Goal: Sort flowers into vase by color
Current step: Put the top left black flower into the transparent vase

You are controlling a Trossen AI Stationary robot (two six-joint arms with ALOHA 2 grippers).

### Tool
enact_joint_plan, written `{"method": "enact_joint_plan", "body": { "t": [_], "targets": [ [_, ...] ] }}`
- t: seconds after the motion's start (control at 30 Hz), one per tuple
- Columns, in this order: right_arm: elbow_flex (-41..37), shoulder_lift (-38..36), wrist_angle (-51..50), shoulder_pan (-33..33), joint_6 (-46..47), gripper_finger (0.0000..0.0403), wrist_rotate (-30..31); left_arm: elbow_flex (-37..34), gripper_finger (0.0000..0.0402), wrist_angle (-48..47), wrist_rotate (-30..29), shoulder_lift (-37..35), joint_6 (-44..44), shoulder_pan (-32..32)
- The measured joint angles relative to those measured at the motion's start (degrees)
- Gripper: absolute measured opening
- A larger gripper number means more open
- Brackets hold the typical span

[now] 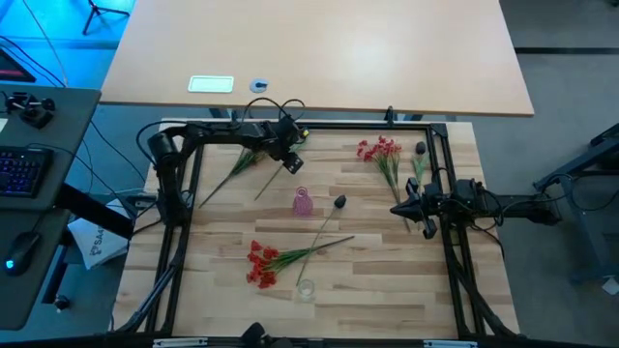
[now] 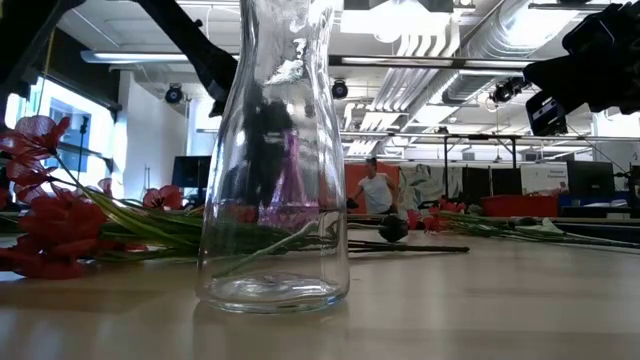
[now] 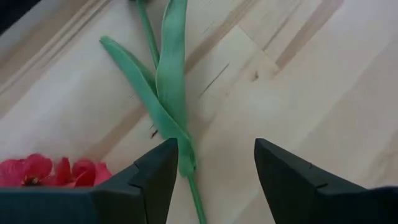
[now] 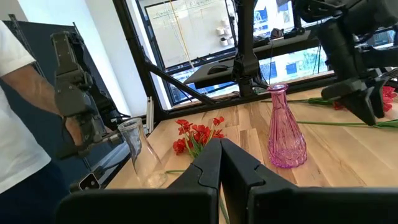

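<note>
My left gripper point(image 1: 290, 162) hovers open near the table's far edge, pointing steeply down. In its wrist view a thin green stalk point(image 3: 196, 202) with long leaves point(image 3: 163, 93) lies flat on the wood between its fingers, close to one of them, with red blossoms point(image 3: 50, 171) beside it. A pink vase point(image 1: 303, 203) stands mid-table and a clear vase point(image 1: 306, 287) near the front edge. A dark bloom point(image 1: 339, 201) and a red bunch point(image 1: 259, 263) lie between them. More red flowers point(image 1: 379, 150) and a dark bloom point(image 1: 421, 147) lie far right. My right gripper point(image 1: 397, 210) waits shut at the right.
A black metal frame point(image 1: 184, 203) borders the wooden table on all sides. More green stalks point(image 1: 232, 174) lie at the far left beneath my left arm. A person in a white shirt point(image 4: 18, 124) stands beyond the table in the right wrist view.
</note>
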Motion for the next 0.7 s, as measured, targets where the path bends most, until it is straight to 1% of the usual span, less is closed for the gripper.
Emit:
{"method": "enact_joint_plan", "body": {
  "t": [0.13, 0.27, 0.33, 0.4, 0.43, 0.5, 0.57, 0.6, 0.7],
  "targets": [
    [0.0, 0.0, 0.0, 0.0, 0.0, 0.0, 0.0, 1.9, 0.0194, -4.3, -2.1, 2.1, 0.0, 0.0],
    [0.0, 0.0, 0.0, 0.0, 0.0, 0.0, 0.0, 2.0, 0.0187, -4.4, -3.1, 2.3, -1.6, 0.0],
    [0.0, 0.0, 0.0, 0.0, 0.0, 0.0, 0.0, 2.1, 0.0178, -4.4, -2.9, 2.3, -2.7, 0.1],
    [0.0, 0.0, 0.0, 0.0, 0.0, 0.0, 0.0, 2.1, 0.0156, -5.0, -1.4, 2.3, -2.9, 0.3],
    [0.0, 0.0, 0.0, 0.0, 0.0, 0.0, 0.0, 2.1, 0.0138, -5.6, -0.9, 2.3, -2.7, 0.3],
    [0.0, 0.0, 0.0, 0.0, 0.0, 0.0, 0.0, 2.0, 0.0091, -7.3, -1.0, 2.3, -1.3, 0.3],
    [0.0, 0.0, 0.0, 0.0, 0.0, 0.0, 0.0, 2.0, 0.0033, -7.7, -1.1, 2.3, -0.8, 0.3],
    [0.0, 0.0, 0.0, 0.0, 0.0, 0.0, 0.0, 2.0, 0.0017, -7.6, -1.1, 2.3, -1.1, 0.3],
    [0.0, 0.0, 0.0, 0.0, 0.0, 0.0, 0.0, 2.0, 0.0012, -7.0, -1.1, 2.3, -1.5, 0.3]
  ]
}}
